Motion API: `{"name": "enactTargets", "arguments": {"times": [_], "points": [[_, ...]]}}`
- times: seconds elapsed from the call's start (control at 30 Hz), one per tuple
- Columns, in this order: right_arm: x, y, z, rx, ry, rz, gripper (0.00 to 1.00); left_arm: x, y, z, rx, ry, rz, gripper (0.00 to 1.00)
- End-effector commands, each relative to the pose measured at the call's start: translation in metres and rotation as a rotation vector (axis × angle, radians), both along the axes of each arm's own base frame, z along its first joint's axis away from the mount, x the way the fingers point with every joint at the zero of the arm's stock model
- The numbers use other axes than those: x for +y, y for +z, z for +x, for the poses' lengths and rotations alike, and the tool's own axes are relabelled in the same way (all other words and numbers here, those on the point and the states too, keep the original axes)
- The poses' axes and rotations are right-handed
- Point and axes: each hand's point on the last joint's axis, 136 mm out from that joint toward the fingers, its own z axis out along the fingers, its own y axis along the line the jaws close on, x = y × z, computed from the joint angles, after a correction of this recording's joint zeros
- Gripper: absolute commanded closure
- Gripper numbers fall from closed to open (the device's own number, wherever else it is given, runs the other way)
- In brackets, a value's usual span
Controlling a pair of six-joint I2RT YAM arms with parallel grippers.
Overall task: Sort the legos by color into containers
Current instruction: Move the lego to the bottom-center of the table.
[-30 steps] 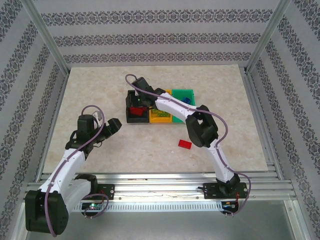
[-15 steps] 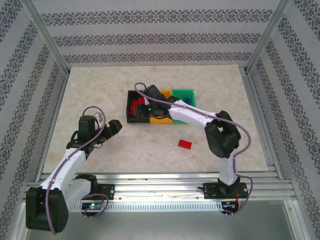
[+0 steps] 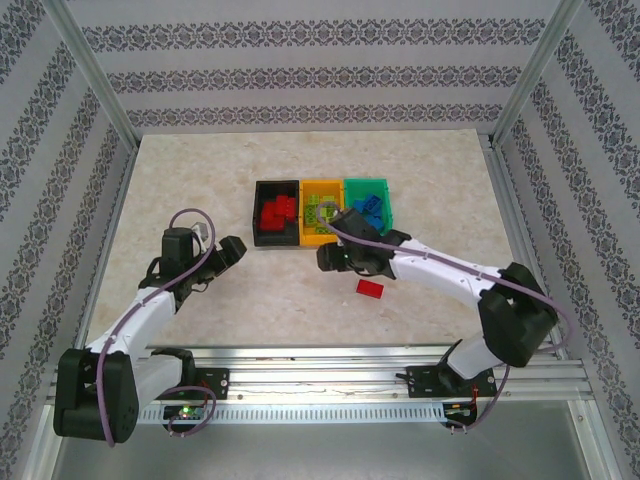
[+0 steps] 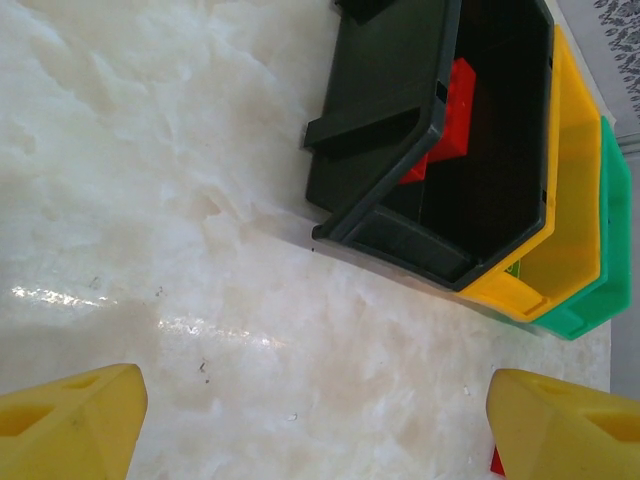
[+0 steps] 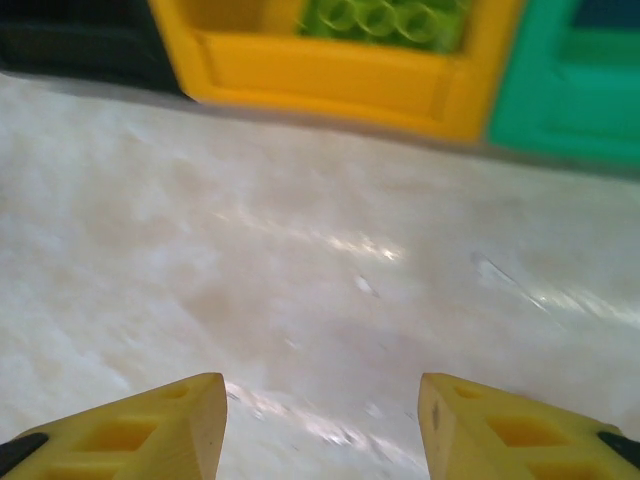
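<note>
Three containers stand side by side mid-table: a black bin with red legos, an orange bin with lime legos, and a green bin with blue legos. One red lego lies loose on the table in front of them. My right gripper hovers low in front of the orange bin, open and empty. My left gripper is open to the left of the bins, facing the black bin, with bare table between its fingers.
The marble tabletop is bounded by metal frame posts and patterned walls. In the left wrist view a sliver of the red lego peeks past the right finger. Free room lies left, right and behind the bins.
My right gripper has drawn back from above the black bin toward the near side and is now in front of the orange bin. The left arm has barely moved.
</note>
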Motion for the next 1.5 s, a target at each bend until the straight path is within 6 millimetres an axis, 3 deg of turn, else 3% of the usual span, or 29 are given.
{"name": "enactTargets", "arguments": {"times": [0.0,0.27,0.6,0.77,1.1,1.3,1.47], "points": [[-0.030,-0.009,-0.011,0.024,-0.071,-0.063,0.46,0.001,0.007,0.009,-0.044,0.011,-0.033,0.12],[-0.071,-0.033,-0.026,0.093,-0.144,-0.149,0.45,0.001,0.007,0.010,-0.046,0.014,-0.038,0.12],[-0.075,-0.060,-0.026,0.164,-0.136,-0.172,0.43,0.000,0.004,0.009,-0.037,0.018,-0.047,0.12],[-0.070,-0.070,-0.030,0.206,-0.131,-0.153,0.43,0.000,0.000,0.009,-0.025,0.016,-0.053,0.12],[-0.039,-0.058,-0.048,0.241,-0.045,-0.105,0.42,-0.001,-0.001,0.010,-0.026,0.019,-0.057,0.12],[-0.030,-0.065,-0.065,0.270,0.018,-0.150,0.35,0.000,-0.004,0.009,-0.024,0.025,-0.058,0.12],[-0.024,-0.069,-0.070,0.260,0.075,-0.244,0.36,-0.002,-0.005,0.010,-0.021,0.016,-0.069,0.12]]}}
